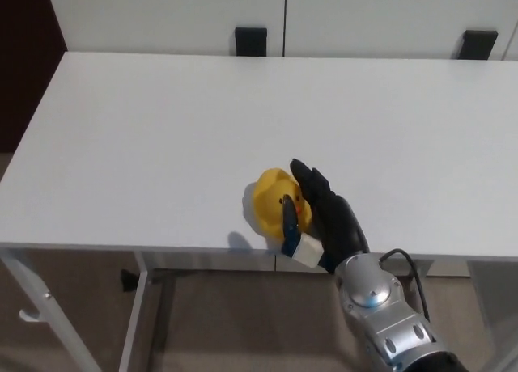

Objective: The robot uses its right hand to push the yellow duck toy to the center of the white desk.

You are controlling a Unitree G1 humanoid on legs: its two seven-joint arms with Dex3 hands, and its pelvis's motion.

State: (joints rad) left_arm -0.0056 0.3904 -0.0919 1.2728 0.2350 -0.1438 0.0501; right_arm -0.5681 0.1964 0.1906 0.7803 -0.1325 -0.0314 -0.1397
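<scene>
Nr desk [121,145] front edge, duck [271,200] touching R hand [320,214]
</scene>
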